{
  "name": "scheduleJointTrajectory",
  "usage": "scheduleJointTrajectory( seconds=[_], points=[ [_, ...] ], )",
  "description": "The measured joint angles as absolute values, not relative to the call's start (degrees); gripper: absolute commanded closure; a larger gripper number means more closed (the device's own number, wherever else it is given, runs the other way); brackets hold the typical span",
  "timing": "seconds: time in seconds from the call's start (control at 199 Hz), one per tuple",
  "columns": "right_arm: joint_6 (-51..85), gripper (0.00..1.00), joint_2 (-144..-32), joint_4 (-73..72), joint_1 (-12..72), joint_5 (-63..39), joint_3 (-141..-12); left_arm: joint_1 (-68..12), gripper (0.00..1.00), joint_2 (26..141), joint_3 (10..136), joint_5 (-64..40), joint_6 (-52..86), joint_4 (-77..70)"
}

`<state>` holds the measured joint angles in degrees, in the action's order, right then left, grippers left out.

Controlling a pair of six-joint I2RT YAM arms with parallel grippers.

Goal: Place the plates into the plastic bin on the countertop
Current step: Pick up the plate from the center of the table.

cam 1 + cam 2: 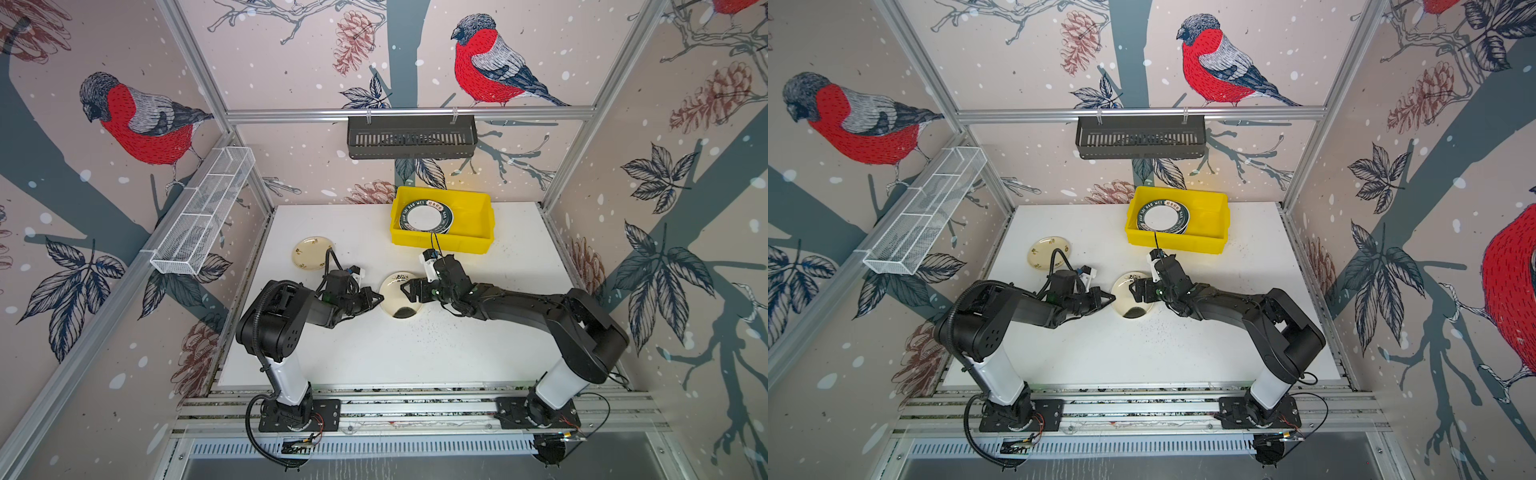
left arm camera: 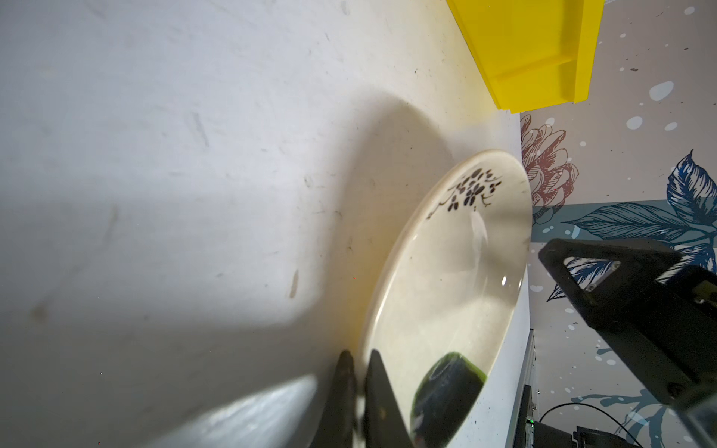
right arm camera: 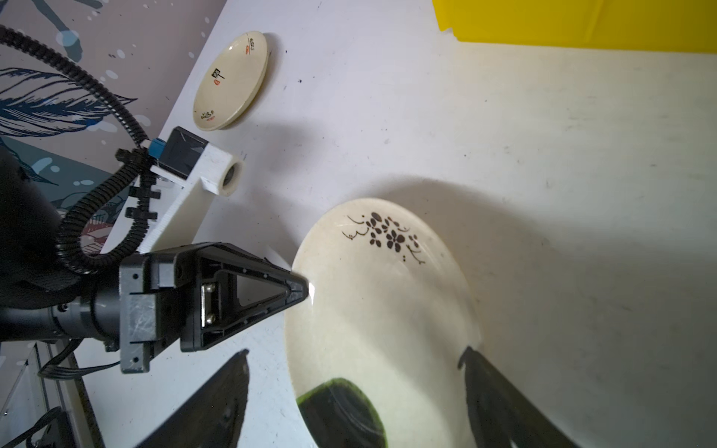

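The left gripper point(image 3: 306, 289) is pinched tight on the rim of a cream plate point(image 1: 394, 294) with a black flower sprig. That plate sits in the middle of the countertop point(image 1: 374, 353), between the two arms. The right gripper point(image 3: 354, 352) stands wide open on the opposite side, a finger to either side of the plate's edge; I can't tell whether either finger touches it. A second cream plate point(image 1: 311, 252) lies well apart, toward the left wall. At the back, the yellow bin point(image 1: 440, 243) holds a stack of lettered plates point(image 1: 426, 218).
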<state>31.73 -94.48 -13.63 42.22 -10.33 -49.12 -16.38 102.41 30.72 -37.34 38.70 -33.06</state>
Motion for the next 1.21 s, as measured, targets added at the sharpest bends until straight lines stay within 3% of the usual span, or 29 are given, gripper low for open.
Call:
scheduleJointTrajectory(
  seconds=[0.473,1.213],
  points=[
    [32.8,0.13,-85.6,-15.2,42.2,-5.7,-43.0,-16.4,1.00,98.6,36.1,-35.3,38.5,-19.1],
    [33.3,0.12,-70.8,-14.5,40.7,-0.9,-36.6,-16.5,1.00,94.9,42.1,-33.9,42.0,-19.0]
  ],
)
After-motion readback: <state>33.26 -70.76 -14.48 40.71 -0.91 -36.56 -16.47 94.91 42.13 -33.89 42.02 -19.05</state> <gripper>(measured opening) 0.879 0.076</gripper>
